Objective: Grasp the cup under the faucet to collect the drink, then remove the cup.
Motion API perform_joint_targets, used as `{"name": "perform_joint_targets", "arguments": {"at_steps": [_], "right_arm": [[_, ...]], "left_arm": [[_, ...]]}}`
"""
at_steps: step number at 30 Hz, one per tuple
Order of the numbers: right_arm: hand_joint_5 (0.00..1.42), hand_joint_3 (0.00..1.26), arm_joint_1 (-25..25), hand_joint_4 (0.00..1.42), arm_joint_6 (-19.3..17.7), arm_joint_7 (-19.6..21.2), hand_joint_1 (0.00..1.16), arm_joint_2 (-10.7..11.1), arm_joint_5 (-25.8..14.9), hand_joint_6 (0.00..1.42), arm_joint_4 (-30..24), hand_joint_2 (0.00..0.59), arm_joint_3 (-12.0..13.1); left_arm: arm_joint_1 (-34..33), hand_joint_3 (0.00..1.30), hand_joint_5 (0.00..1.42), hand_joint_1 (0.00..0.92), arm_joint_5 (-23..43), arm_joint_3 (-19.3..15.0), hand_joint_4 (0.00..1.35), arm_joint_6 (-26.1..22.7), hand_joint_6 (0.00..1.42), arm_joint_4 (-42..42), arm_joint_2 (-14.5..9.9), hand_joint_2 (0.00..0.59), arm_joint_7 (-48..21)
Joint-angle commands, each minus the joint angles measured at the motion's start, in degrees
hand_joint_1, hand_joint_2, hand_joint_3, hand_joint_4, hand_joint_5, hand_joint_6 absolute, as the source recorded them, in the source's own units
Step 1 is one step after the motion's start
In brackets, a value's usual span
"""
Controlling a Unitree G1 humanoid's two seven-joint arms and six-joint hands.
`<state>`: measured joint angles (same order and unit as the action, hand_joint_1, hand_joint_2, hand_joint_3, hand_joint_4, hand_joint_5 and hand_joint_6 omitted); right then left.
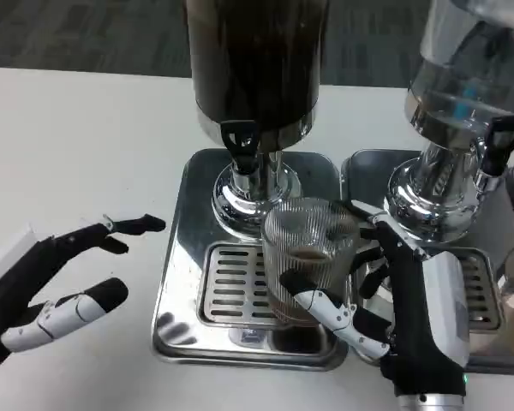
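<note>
A clear ribbed cup (311,257) is held above the slotted drip tray (231,287), to the right of the black faucet (240,139) of the dark drink dispenser (255,60). A little dark liquid lies in the cup's bottom. My right hand (394,300) wraps around the cup from the right, thumb across its front and fingers behind its rim. At the lower left my left hand (56,287) hovers over the white table with its fingers spread, holding nothing.
A second dispenser (467,103) with a clear tank and its own black faucet (499,141) stands at the right on another steel tray (488,282). The steel base (180,282) of the dark dispenser lies between my two hands.
</note>
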<state>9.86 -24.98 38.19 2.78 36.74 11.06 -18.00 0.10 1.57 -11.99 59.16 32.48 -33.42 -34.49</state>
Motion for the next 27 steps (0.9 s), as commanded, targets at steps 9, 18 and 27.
{"name": "perform_joint_targets", "arguments": {"at_steps": [9,18,27], "right_arm": [[0.85,0.5,1.9,0.63,-3.9,0.9,0.69,-0.4,-0.6,1.08,-4.0,0.199,0.2],[0.86,0.5,2.8,0.63,-4.7,0.4,0.71,-0.4,-1.3,1.08,-4.9,0.194,0.5],[0.87,0.51,6.4,0.63,-6.0,0.0,0.73,-0.3,-1.4,1.1,-8.6,0.196,0.4]], "left_arm": [[0.6,0.23,0.11,0.0,-4.5,1.9,0.11,3.5,0.3,2.3,-3.4,0.111,4.9],[1.1,0.22,0.11,0.0,-4.4,3.1,0.11,4.5,0.3,3.0,-4.7,0.106,6.0],[2.7,0.22,0.1,0.0,-4.4,4.1,0.1,6.2,0.3,1.8,-5.5,0.104,6.7]]}}
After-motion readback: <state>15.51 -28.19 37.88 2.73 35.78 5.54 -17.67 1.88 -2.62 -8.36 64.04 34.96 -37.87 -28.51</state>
